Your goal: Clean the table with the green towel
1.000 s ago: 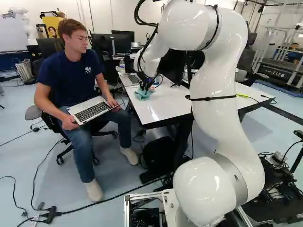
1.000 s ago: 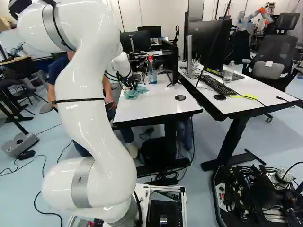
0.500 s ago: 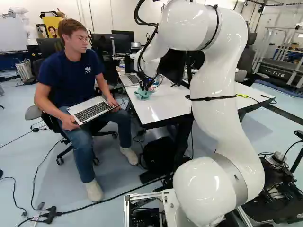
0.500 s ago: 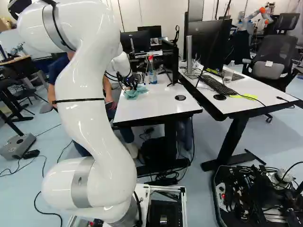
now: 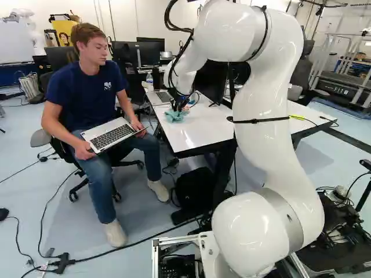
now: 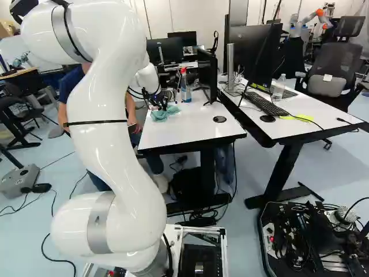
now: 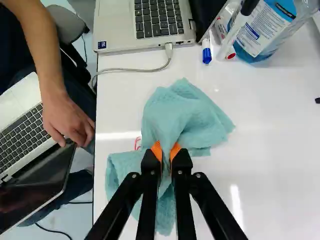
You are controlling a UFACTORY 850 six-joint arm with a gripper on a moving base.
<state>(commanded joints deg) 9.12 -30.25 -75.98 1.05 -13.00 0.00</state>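
Noted open laptop (image 7: 145, 42), with pale cable (image 7: 131, 70) plugged into its edge. Logged blue-tipped marker (image 7: 206, 52) and red-tipped marker (image 7: 230, 53) beside bottle of blue liquid (image 7: 270, 30). Right base view: recorded monitor (image 6: 251, 55), keyboard (image 6: 267, 104) and clear bottle (image 6: 279, 88) on second desk (image 6: 314, 121); also chair (image 6: 333, 69) near it, another robot (image 6: 305, 24) beyond. Left base view: noted second laptop (image 5: 110, 138), open, at left; also black bag (image 5: 195, 188) on floor (image 5: 136, 231).
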